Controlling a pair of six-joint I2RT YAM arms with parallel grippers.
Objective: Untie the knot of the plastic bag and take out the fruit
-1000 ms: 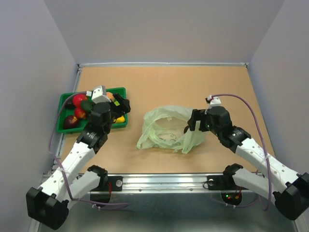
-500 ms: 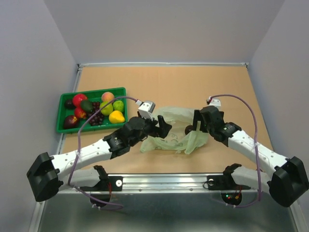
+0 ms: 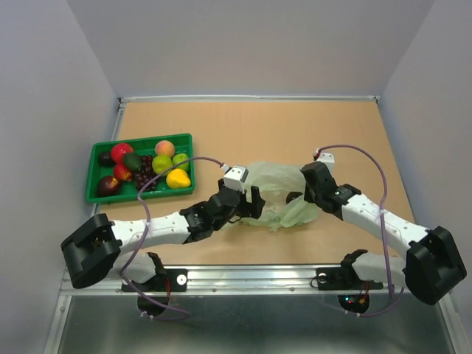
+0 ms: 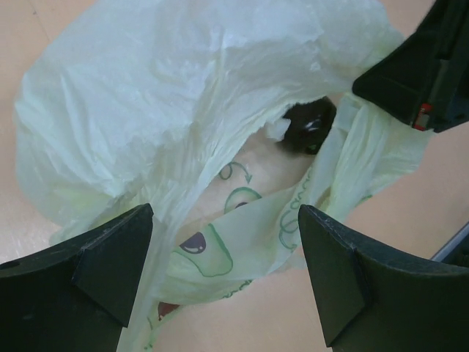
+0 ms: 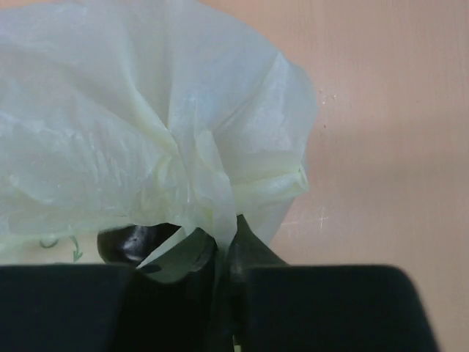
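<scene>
I work over a tan, wood-toned bench (image 3: 258, 125) that fills the middle of the top view. Plain pale grey walls box it in: a back wall (image 3: 251, 44) across the top of the frame, side walls at left (image 3: 44, 110) and right (image 3: 435, 88). A thin metal strip (image 3: 251, 97) edges the bench's upper side, and a silver rail (image 3: 251, 274) its lower. The light is soft and even.

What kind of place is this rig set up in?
Probably a lab test booth: plain grey walls box in a brown table, and the left arm and right arm bolt to a metal rail at its near edge.
</scene>
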